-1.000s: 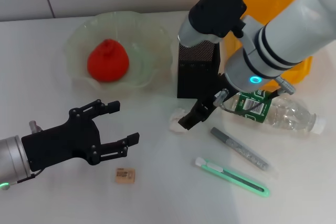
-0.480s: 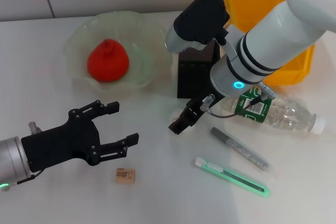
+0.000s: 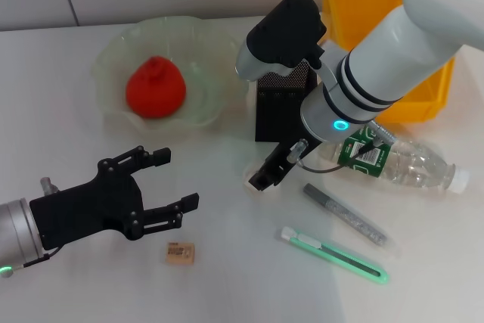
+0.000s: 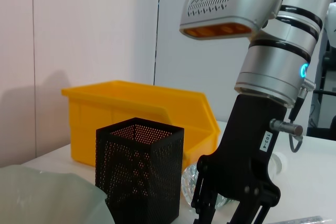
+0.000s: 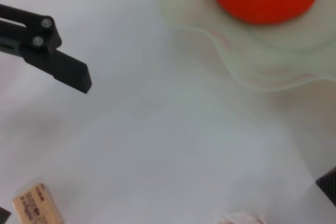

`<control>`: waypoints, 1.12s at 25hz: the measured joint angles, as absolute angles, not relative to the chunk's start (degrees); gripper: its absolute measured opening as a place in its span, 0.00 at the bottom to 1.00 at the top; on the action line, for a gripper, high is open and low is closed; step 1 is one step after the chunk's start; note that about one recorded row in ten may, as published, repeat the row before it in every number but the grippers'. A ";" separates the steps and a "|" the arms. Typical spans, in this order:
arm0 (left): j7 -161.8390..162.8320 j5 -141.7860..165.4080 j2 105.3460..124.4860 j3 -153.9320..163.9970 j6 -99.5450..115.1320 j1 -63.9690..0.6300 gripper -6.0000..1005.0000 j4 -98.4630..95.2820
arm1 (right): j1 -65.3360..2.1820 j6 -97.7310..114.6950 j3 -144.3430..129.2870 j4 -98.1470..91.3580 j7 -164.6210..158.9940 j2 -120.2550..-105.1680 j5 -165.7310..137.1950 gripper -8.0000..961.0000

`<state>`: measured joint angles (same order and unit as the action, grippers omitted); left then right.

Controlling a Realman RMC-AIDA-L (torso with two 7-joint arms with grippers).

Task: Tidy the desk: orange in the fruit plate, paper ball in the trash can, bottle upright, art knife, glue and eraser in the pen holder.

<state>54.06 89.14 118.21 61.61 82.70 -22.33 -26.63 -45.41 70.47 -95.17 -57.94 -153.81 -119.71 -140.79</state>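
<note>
Head view: right end effector (image 3: 270,173) at frame centre, below holder (image 3: 283,107); grip state cannot tell.
Left end effector (image 3: 162,187): lower left, fingers spread, empty.
Orange (image 3: 155,87): in plate (image 3: 204,43), upper left.
Paper ball (image 5: 240,217): on surface, bottom edge of right wrist view.
Eraser (image 3: 180,253): lower left.

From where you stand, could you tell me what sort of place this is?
Most likely a staged desk-tidying bench in a robot lab: a white table against a plain wall, holding a mesh pen holder, a yellow bin, an art knife, and an eraser.
</note>
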 joint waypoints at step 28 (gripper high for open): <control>53.83 89.20 118.21 61.61 82.77 -22.76 0.86 -26.72 | -29.69 87.14 -62.15 -98.30 -151.52 -119.19 -141.41 0.44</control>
<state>53.83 89.20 118.21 61.61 82.77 -22.76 -26.72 -29.69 87.14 -62.15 -98.30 -151.52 -119.19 -141.41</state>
